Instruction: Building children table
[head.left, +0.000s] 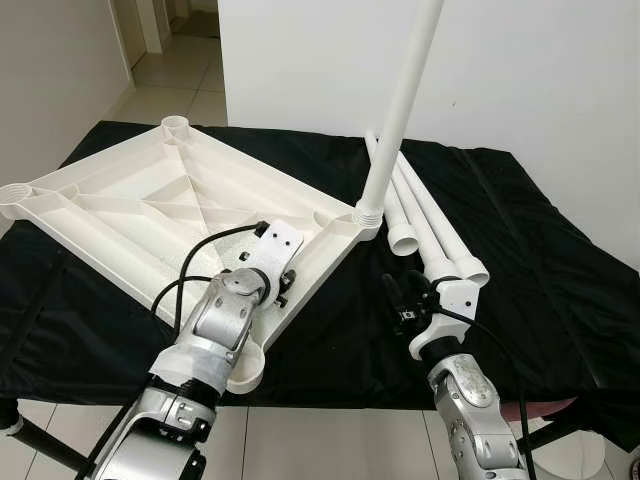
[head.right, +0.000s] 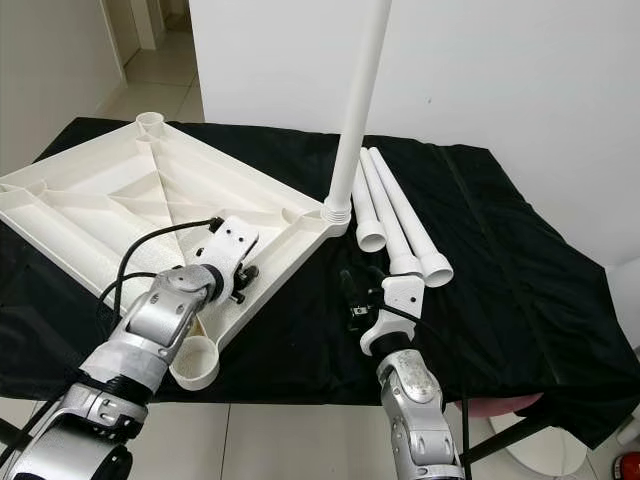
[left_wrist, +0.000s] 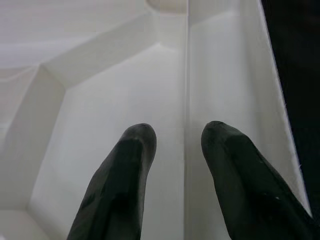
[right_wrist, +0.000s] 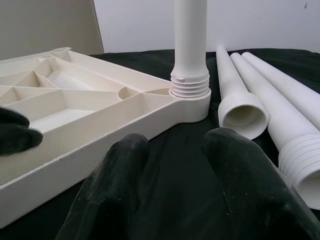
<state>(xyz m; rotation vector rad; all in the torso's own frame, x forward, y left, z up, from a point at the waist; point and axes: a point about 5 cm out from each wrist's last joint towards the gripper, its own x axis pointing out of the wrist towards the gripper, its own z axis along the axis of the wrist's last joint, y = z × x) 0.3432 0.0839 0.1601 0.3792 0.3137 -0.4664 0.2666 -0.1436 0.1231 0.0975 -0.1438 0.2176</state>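
**One leg threaded in, three legs waiting**

The white table panel (head.left: 170, 215) lies upside down, ribs up, on the black-draped tabletop (head.left: 560, 290), filling its nine-to-twelve o'clock half. One leg (head.left: 400, 110) already stands upright in the corner socket at the panel's three o'clock corner, its threaded collar sitting at the socket's rim. Three loose legs (head.left: 430, 225) lie side by side just beyond that corner, toward one o'clock, threaded ends pointing back at the robot.

The left tool (left_wrist: 172, 145) is moving just above the panel's near rim, its fingers narrowly parted astride a thin rib and gripping nothing that can be seen. The right tool (right_wrist: 175, 170) hovers low over the cloth at five o'clock from the standing leg, fingers parted and empty, aimed at the threaded collar and the nearest loose leg's mouth.

The step in hand looks like seating the next leg. To do it well, the left tool should pin the panel so that it cannot slide on the cloth while the right takes the closest loose leg near its threaded end, stands it square over an empty socket (head.left: 243, 365) and turns it without cross-threading.

The upright leg crowds the reach toward the loose ones, and the round legs may roll on the cloth. A white wall (head.left: 520, 70) stands behind at twelve o'clock.
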